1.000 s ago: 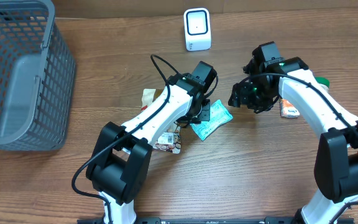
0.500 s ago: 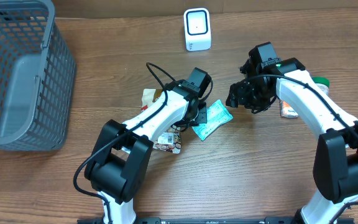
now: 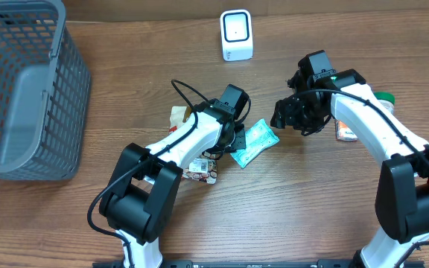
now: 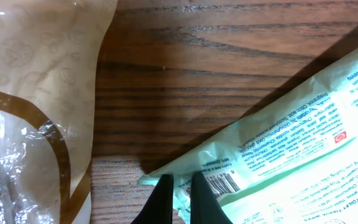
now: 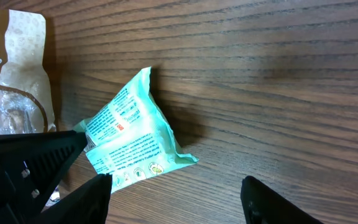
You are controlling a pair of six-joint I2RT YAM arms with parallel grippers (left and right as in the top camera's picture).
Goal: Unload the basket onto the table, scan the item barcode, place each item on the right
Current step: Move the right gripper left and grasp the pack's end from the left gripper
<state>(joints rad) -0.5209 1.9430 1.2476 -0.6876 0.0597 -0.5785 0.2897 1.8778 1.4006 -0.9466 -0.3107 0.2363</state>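
- Since the left gripper (image 4: 181,180) is closed down tight, a corner of the mint-green packet (image 4: 291,137) is pinched between its jaws, right next to the barcode (image 4: 224,182) printed along that edge.
- In the right wrist view the packet is seen held low at the pinched end, with its far edge raised off the desk (image 3: 311,208).
- The packet is found around the middle of the desk, between the two arms, with its printed side turned up.
- A brown-and-clear pouch (image 4: 36,74) is laid just beside the packet, on the left arm's side.
- A small snack pack (image 3: 202,170) is partly hidden under the left arm.
- The right gripper (image 5: 176,185) is held wide apart with nothing in it, hovering near the packet's other side.
- The white scanner (image 3: 236,35) is stood at the back edge, well apart from the packet.
- An orange item (image 3: 346,132) and a green cap (image 3: 386,97) are spotted by the right arm.
- A grey basket (image 3: 73,97) is parked at the far left.
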